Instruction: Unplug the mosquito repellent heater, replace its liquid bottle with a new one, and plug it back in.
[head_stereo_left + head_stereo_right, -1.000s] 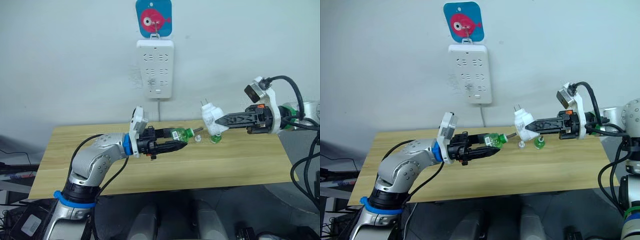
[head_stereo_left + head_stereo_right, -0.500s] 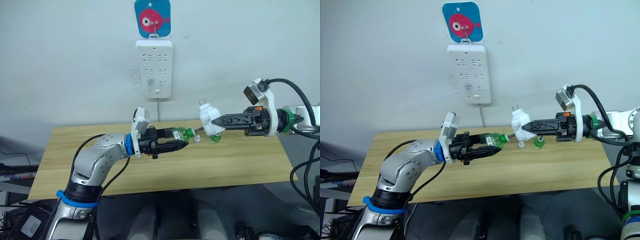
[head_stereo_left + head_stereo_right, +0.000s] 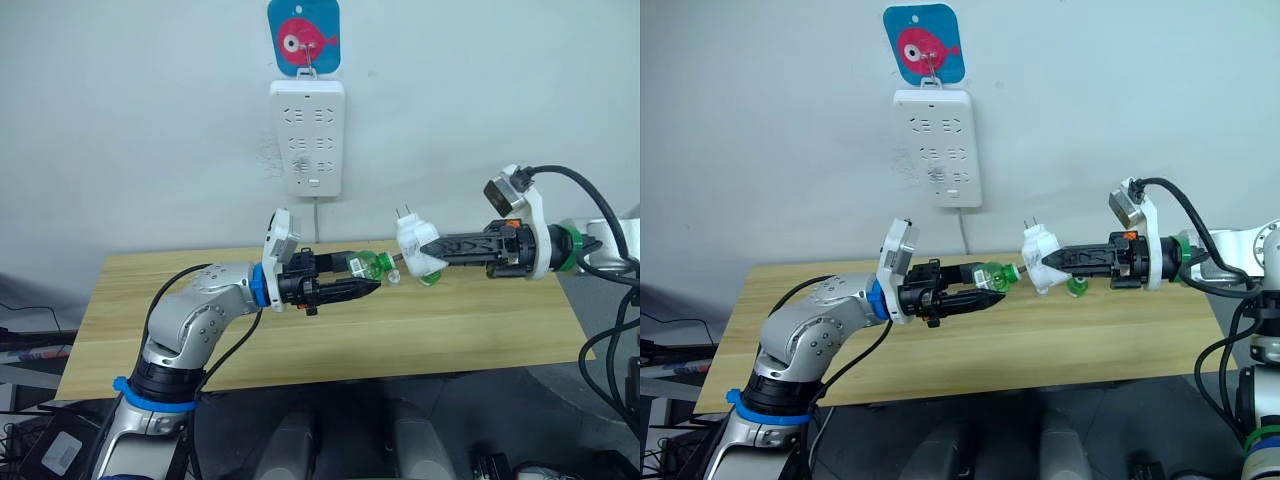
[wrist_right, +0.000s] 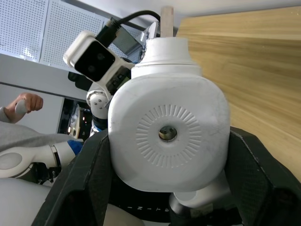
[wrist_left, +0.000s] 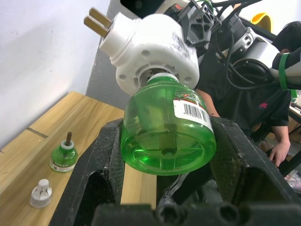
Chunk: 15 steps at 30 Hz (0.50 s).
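Observation:
My left gripper (image 3: pixel 362 273) is shut on a green liquid bottle (image 3: pixel 369 266), held level above the wooden table (image 3: pixel 300 340). My right gripper (image 3: pixel 427 250) is shut on the white mosquito repellent heater (image 3: pixel 413 241), its plug prongs pointing up toward the wall. In the left wrist view the bottle (image 5: pixel 167 136) has its neck just short of the socket on the heater's underside (image 5: pixel 150 52). The right wrist view shows the heater's face (image 4: pixel 168 134) with its round vent hole, between my fingers. A second green bottle (image 3: pixel 429 277) stands on the table below the heater.
A white power strip (image 3: pixel 308 138) hangs on the wall under a blue fish hook (image 3: pixel 303 37). A small white cap (image 3: pixel 395 279) lies beside the standing bottle. A person in a black shirt (image 5: pixel 254 103) sits beyond the table's right end.
My right gripper has carried the heater left and slightly down toward the bottle. The gap between them has narrowed, and the bottle's neck is now just short of the heater.

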Each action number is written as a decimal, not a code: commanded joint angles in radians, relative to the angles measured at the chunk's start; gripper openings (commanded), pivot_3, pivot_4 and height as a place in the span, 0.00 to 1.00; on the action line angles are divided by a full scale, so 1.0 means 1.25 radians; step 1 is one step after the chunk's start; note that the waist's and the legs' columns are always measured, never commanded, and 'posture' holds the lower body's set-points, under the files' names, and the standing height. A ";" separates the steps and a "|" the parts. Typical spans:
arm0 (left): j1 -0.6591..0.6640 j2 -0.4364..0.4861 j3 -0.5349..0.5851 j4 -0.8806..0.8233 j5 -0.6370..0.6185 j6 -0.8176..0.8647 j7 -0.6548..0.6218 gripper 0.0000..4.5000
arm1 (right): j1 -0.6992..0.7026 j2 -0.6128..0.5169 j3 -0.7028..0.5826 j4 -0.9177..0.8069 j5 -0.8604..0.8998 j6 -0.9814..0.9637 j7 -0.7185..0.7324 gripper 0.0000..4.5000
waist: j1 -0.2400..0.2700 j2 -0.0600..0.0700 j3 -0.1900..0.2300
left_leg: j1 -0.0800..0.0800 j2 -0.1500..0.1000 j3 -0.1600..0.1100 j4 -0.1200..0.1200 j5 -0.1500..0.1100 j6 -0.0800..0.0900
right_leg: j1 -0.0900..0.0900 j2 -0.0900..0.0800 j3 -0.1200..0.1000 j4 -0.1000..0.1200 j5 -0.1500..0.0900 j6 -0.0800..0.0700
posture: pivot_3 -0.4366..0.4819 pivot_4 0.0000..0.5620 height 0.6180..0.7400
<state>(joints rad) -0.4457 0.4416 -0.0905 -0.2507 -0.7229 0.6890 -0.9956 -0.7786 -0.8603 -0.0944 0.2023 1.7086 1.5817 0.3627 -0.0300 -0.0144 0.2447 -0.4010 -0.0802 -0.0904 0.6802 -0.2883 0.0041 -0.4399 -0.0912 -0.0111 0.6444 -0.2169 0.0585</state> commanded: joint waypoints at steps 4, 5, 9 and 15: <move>-0.022 -0.015 -0.013 -0.018 0.002 -0.019 -0.011 0.51 | -0.004 -0.031 0.036 -0.022 0.140 -0.039 -0.032 0.66 | 0.000 0.000 0.000 | 0.000 0.000 0.001 0.000 0.000 0.000 | 0.000 0.000 0.000 0.000 0.000 0.000 | 0.38 0.42 1.00; -0.023 -0.015 -0.013 -0.017 0.003 -0.020 -0.011 0.51 | -0.004 -0.036 0.042 -0.024 0.149 -0.045 -0.035 0.66 | 0.000 0.000 0.000 | 0.000 0.000 0.001 0.000 0.000 0.000 | 0.000 0.000 0.000 0.000 0.000 0.000 | 0.38 0.42 1.00; -0.030 -0.020 -0.010 -0.011 0.002 -0.019 -0.009 0.51 | 0.002 -0.051 0.065 -0.034 0.176 -0.067 -0.053 0.66 | 0.000 0.000 0.000 | 0.000 0.000 0.002 0.000 0.000 0.000 | 0.000 0.000 0.000 0.000 0.000 0.000 | 0.38 0.43 1.00; -0.050 -0.033 0.004 -0.019 -0.021 0.008 -0.001 0.51 | 0.039 -0.062 0.084 -0.083 0.179 -0.095 -0.072 0.66 | 0.000 0.000 0.000 | 0.000 0.001 0.003 0.000 -0.001 0.001 | 0.000 0.000 0.000 0.000 0.000 0.000 | 0.38 0.44 1.00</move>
<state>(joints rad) -0.4711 0.4243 -0.0898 -0.2362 -0.7079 0.7000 -0.9951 -0.7336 -0.9387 -0.0110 0.1643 1.8833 1.4588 0.2717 -0.0300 -0.0145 0.2447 -0.4007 -0.0793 -0.0868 0.6803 -0.2891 0.0055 -0.4403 -0.0909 -0.0111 0.6442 -0.2169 0.0586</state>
